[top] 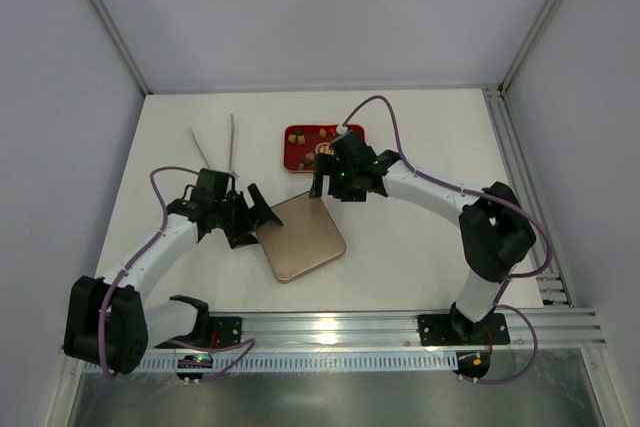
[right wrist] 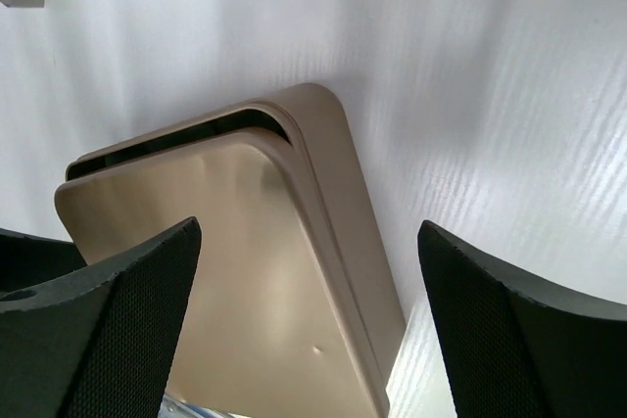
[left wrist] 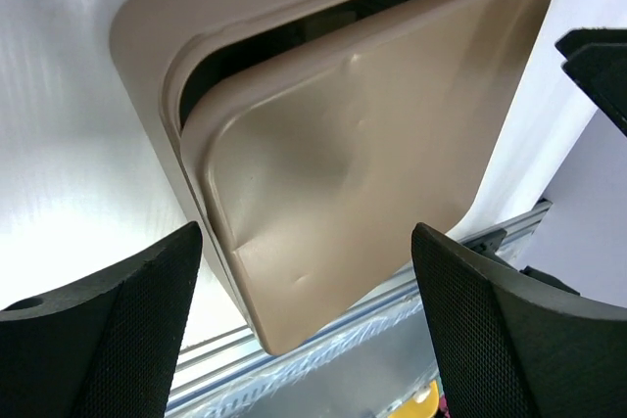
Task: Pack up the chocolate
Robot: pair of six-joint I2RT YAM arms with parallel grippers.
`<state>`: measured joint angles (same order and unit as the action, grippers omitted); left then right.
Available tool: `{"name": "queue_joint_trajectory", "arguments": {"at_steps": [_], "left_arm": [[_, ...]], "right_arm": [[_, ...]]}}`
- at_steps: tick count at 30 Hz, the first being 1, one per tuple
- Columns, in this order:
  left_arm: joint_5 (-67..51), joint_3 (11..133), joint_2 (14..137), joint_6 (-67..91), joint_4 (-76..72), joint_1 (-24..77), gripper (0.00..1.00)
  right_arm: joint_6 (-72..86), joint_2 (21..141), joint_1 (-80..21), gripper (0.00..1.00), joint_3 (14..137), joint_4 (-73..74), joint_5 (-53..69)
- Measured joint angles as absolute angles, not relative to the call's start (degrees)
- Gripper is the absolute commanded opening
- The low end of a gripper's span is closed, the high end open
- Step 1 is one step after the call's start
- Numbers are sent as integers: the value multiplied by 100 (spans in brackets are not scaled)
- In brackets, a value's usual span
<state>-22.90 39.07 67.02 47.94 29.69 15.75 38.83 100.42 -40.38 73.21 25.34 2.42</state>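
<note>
The chocolate (top: 299, 138) is several small brown and tan pieces on a flat red tray (top: 291, 159) at the back of the table. A tan square tin (top: 300, 239) lies in the middle. Its lid (left wrist: 362, 144) sits on it slightly shifted, leaving a dark gap along one edge. My left gripper (top: 261, 215) is open at the tin's left corner with nothing between its fingers. From its wrist, the left gripper (left wrist: 306, 242) looks across the lid. My right gripper (top: 328, 187) hangs open between the tray and the tin's far corner. In its wrist view the right gripper (right wrist: 309, 232) is empty above the lid (right wrist: 225, 271).
Thin metal tongs (top: 216, 147) lie at the back left of the white table (top: 430, 137). An aluminium rail (top: 400, 327) runs along the near edge. Grey walls enclose the table on three sides.
</note>
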Motion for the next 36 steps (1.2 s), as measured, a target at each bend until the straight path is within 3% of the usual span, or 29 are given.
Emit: {"name": "queue_joint_trajectory", "arguments": {"at_steps": [16, 22, 29, 36], "left_arm": [[-1992, 4602, 6777, 4143, 3841, 998, 87], [-1898, 5516, 7439, 3964, 3861, 897, 86], [-1931, 6147, 8549, 3846, 3769, 897, 82], [-2064, 6403, 9251, 3844, 3664, 902, 79]], "right_arm": [[3924, 7714, -3913, 92, 5419, 2408, 165], [4091, 7166, -4812, 87, 4825, 2456, -242], [4401, 7137, -5918, 63, 4491, 2423, -768], [4637, 7439, -6667, 47, 4436, 2110, -1240]]}}
